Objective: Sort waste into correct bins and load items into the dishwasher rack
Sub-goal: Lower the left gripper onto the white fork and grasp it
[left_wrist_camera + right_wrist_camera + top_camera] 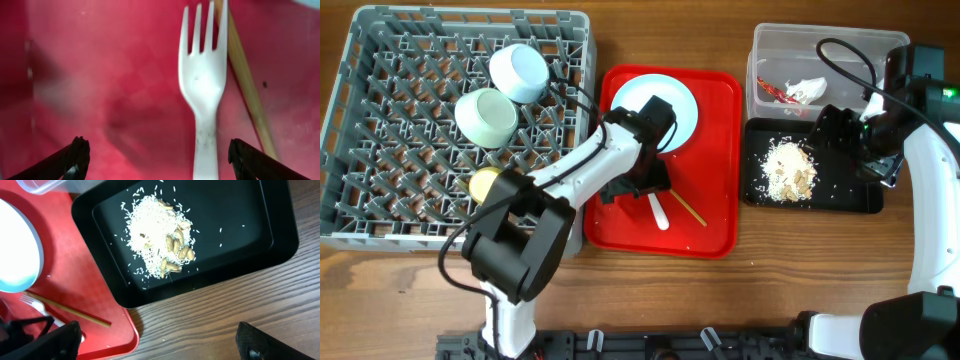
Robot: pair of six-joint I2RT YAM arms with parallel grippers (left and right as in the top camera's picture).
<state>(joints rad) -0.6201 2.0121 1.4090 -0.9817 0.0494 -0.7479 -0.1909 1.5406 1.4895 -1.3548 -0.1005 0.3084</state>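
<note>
Overhead: the fork (658, 210) lies on the red tray (715, 230) near the desk's front edge. The left gripper (642, 188) is right over it, the right gripper (832, 125) is off toward the right edge.

Left wrist: fingers (75, 157) are spread apart. The fork handle sits between them, closer to the right one, long axis pointing straight away.

Right wrist: that one's spread and empty too.

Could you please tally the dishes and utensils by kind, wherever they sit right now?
Bowls: 2
Cup: 1
Plate: 1
Fork: 1
Chopstick: 1 visible
Total: 6
</note>
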